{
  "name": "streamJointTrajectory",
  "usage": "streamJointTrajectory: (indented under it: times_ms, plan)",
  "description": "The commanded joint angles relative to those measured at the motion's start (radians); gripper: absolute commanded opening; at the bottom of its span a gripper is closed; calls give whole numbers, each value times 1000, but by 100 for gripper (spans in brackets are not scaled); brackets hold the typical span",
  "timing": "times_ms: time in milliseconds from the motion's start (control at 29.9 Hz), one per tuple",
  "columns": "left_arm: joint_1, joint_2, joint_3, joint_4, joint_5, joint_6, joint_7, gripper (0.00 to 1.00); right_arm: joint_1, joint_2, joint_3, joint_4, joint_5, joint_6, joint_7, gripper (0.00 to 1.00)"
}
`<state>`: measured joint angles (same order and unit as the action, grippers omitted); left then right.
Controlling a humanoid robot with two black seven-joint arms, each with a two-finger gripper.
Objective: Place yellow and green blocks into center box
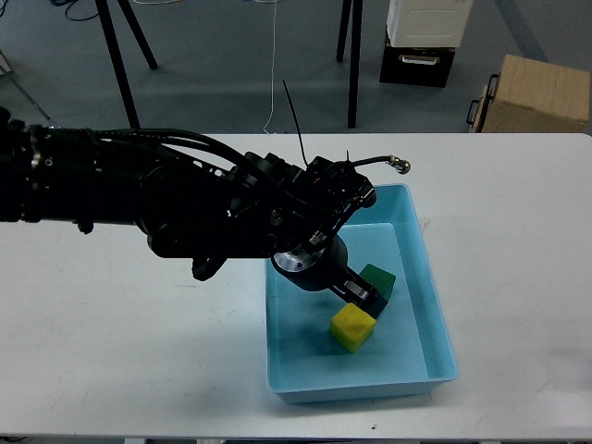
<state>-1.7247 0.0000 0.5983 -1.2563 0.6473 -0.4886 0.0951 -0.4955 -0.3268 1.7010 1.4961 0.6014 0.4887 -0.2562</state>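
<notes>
Left arm reaches in from the left over the white desk (111, 351) & ends inside the light-blue tray (435, 305). Left gripper (363, 294) sits low in the tray, right at the green block (379, 279). Fingers look dark & bunched, so can't tell if it's gripping the block or already let go. Right arm/gripper not in view.

Yellow block (352, 327) lies on the tray floor, just near-left of the green one, touching or almost touching it. Green block also within the tray walls, towards the middle-right.

Judgement: both blocks are in the tray, so this looks like the last step, i.e. just before or after releasing the green one. Next move prob calls for lifting straight up & back left w/o clipping the yellow block or the tray's left wall.

Beyond the desk, on the floor: wooden cabinet (541, 92) far right, black-and-white crate (424, 42) beside it.
</notes>
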Motion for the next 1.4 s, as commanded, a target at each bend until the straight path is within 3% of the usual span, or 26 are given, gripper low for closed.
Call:
streamJointTrajectory:
  times_ms: [0, 267, 401, 501, 668, 835, 935, 1202, 1369]
  plan:
    - [-1, 0, 0, 6, -1, 0, -11, 85, 0, 0, 0, -5, -2, 0, 0, 100]
    - [-19, 40, -87, 138, -133, 0, -107, 85, 6, 0, 6, -8, -2, 0, 2, 100]
    - [22, 164, -311, 150, -159, 0, -109, 85, 9, 0, 6, -7, -2, 0, 2, 100]
    - [117, 215, -490, 150, -163, 0, -106, 87, 11, 0, 5, -7, -2, 0, 2, 100]
    - [200, 271, -659, 190, -305, 0, -109, 87, 12, 0, 6, -7, -2, 0, 2, 100]
    - [365, 270, -1059, 379, -425, 0, -103, 87, 12, 0, 6, -7, -2, 0, 2, 100]
    - [457, 273, -1276, 405, -425, 0, -100, 87, 12, 0, 15, -7, -2, 0, 2, 100]
    - [758, 290, -1774, 400, -429, 0, -95, 87, 15, 2, 20, -4, -2, 0, 3, 100]
    - [982, 267, -2005, 263, -429, 0, -91, 87, 20, 6, 22, 9, -2, 0, 3, 100]
